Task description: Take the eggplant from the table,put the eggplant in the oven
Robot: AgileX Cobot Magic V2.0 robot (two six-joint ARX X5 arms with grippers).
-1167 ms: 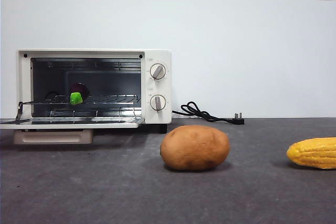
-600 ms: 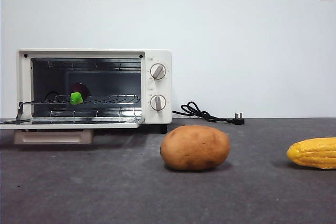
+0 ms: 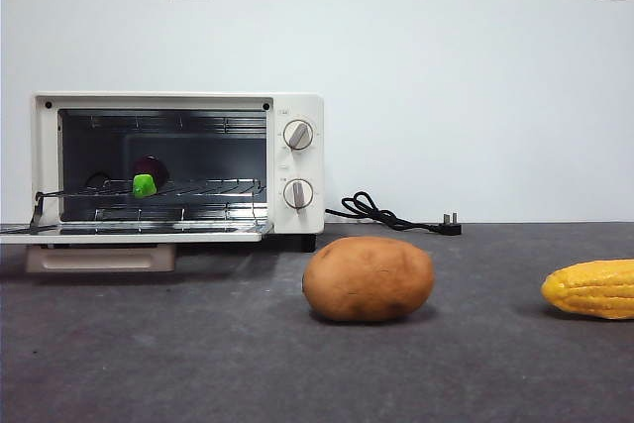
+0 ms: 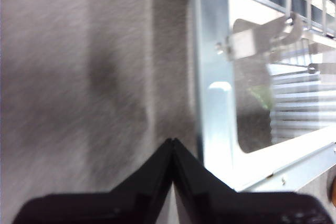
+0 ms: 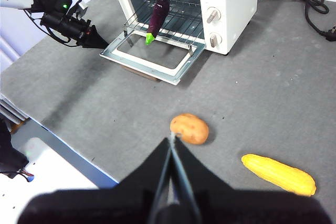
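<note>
While the oven (image 3: 178,165) stands at the left of the front view with its door (image 3: 134,233) folded down flat, you can see the eggplant (image 3: 149,173) lying on the wire rack (image 3: 198,188) inside, its green stem cap toward you. In the right wrist view the eggplant (image 5: 157,18) shows in the upper middle of the frame, dark purple, stretched along the rack with the cap at the front edge above the open door.

Your left gripper (image 5: 100,41) shows in the upper left of the right wrist view, its black tip just beside the outer corner of the lowered door and apart from the eggplant. In the left wrist view its jaws (image 4: 172,145) meet at a point with nothing between them, above the table (image 4: 79,77), next to the door's metal frame.

Your right gripper (image 5: 171,142) rises at the bottom centre of its own view, jaws pressed together and empty, high over the table with the potato (image 5: 189,128) just past its tip.

In the front view the potato (image 3: 368,278) sits on the table (image 3: 198,364) at centre and the corn cob (image 3: 592,288) lies at the right edge. A black power cord (image 3: 391,215) is coiled beside the oven, against the white wall, and neither arm appears in this view.
</note>
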